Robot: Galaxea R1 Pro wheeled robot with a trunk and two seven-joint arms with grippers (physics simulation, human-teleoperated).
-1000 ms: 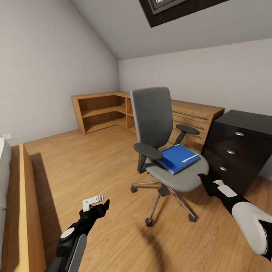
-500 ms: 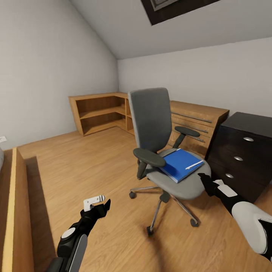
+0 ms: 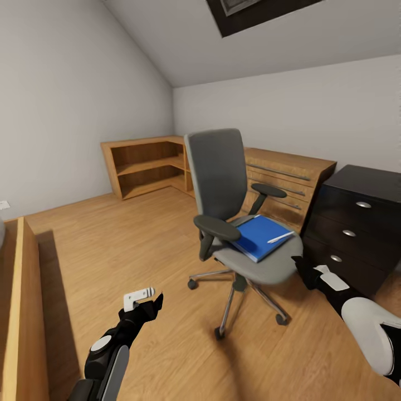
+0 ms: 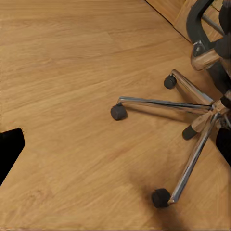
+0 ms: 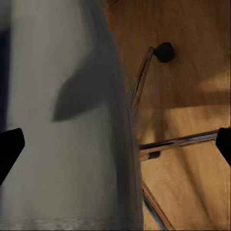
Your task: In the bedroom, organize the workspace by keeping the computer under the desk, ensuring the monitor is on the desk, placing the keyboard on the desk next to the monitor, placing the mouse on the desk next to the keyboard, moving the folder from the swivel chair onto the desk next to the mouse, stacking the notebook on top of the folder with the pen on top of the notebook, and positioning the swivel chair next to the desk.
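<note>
The swivel chair (image 3: 214, 172) stands mid-room on the wood floor, its grey seat (image 3: 267, 267) carrying the blue folder (image 3: 253, 235) with the white pen (image 3: 280, 237) lying across it. I cannot make out the notebook. The black drawer end of the desk (image 3: 345, 223) is just right of the chair. My right gripper (image 3: 299, 266) is open at the seat's right edge; the seat (image 5: 62, 120) sits between its spread fingertips (image 5: 9, 147). My left gripper (image 3: 149, 299) hangs open over the floor left of the chrome base (image 4: 192, 120).
A low light-wood shelf and drawer cabinet (image 3: 150, 164) lines the far wall behind the chair. A wooden bed frame (image 3: 28, 289) borders the left side. Open floor (image 3: 122, 234) lies between bed and chair. A skylight (image 3: 250, 11) is overhead.
The head view has barely shifted, so the room has barely slid in the picture. The chair has edged slightly left against the cabinet behind it. Both arms hold their poses.
</note>
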